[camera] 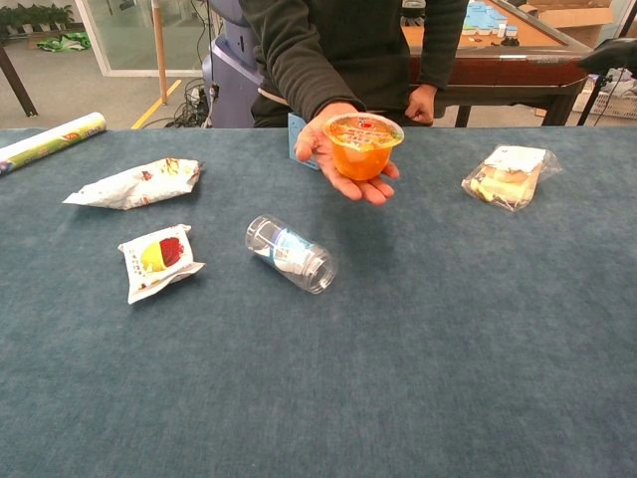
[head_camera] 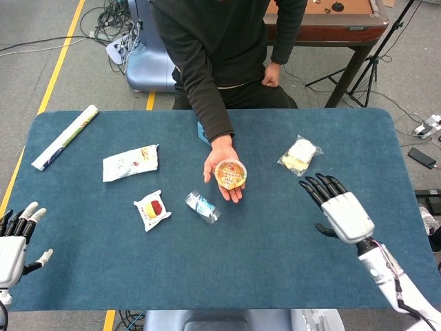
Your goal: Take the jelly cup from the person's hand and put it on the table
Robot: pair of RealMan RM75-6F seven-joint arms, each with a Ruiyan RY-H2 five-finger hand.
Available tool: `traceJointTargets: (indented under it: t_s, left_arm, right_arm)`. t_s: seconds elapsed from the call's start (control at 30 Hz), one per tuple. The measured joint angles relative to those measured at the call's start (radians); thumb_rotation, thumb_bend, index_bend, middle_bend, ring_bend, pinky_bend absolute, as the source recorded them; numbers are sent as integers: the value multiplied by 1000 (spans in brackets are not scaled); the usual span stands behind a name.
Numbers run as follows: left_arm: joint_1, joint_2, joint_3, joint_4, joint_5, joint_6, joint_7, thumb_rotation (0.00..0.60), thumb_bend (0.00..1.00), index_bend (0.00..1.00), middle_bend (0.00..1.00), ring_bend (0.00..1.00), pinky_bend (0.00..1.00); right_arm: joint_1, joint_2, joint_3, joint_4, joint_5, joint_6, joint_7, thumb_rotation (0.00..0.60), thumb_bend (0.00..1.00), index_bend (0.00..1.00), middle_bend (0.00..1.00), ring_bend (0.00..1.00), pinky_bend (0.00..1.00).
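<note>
- The jelly cup (head_camera: 231,174) is sitting on the person's hand (head_camera: 222,165), held up above the middle of the table (head_camera: 275,262), a bit toward the far edge.
- I am holding my right hand (head_camera: 341,210) over the right side of the table, fingers spread wide and holding nothing. It is well apart from the cup.
- I am keeping my left hand (head_camera: 15,241) off the near left corner, fingers apart and empty too.
- I think the cup could slip. It is smooth, round plastic with a shiny foil lid, and hard fingers may slide on it.
- If I squeeze too hard, the thin wall may bend and the soft orange jelly could burst out.
- I could bump the person's fingers, since they are curling under the cup.
- On the way I might brush the clear bag of bread (head_camera: 299,156) near the right far side.
- The clear bottle (head_camera: 202,207) is lying on its side just beside the person's hand. It is round, so it may roll if I knock it.
- The table cover looks soft and fuzzy, so the cup should stand well there.
</note>
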Motion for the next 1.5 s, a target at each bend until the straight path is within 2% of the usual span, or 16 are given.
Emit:
traceJointTargets:
  t_s: [0.3,0.67,0.93,1.17,1.33,1.43,1.5]
  left_arm:
    - [11,5,3,-4,10,17,-3,600,210,144,75,90,17]
    - [20,13,5,-16,11,22,3,600,210,144,75,90,18]
    - [27,18,5,-15,3,24,-1,600,210,144,75,89,17]
    - [37,22,4,-7,-2,32,-15,600,210,144,75,89,18]
    - [40,24,4,-2,1,35,-22,600,210,144,75,89,17]
    - [42,24,5,1,3,38,-26,600,210,143,75,89,18]
    - [44,24,5,3,2,39,-28,600,211,144,75,89,18]
  right_arm:
    - [222,-71,95,10,163,-227,-39,600,143,0,77,5,135]
    - [453,-232,155,170,390,-393,-112,600,143,0,77,4,135]
    - [578,-323,159,286,497,-454,-148,600,143,0,77,2,135]
    - [658,-372,141,359,582,-487,-164,600,143,1,77,1,135]
    - [687,-385,122,379,620,-496,-166,600,146,66,104,3,137]
    - [703,-397,114,395,638,-496,-160,600,238,135,148,44,193]
    - [707,-403,110,404,638,-487,-154,600,317,200,187,91,270]
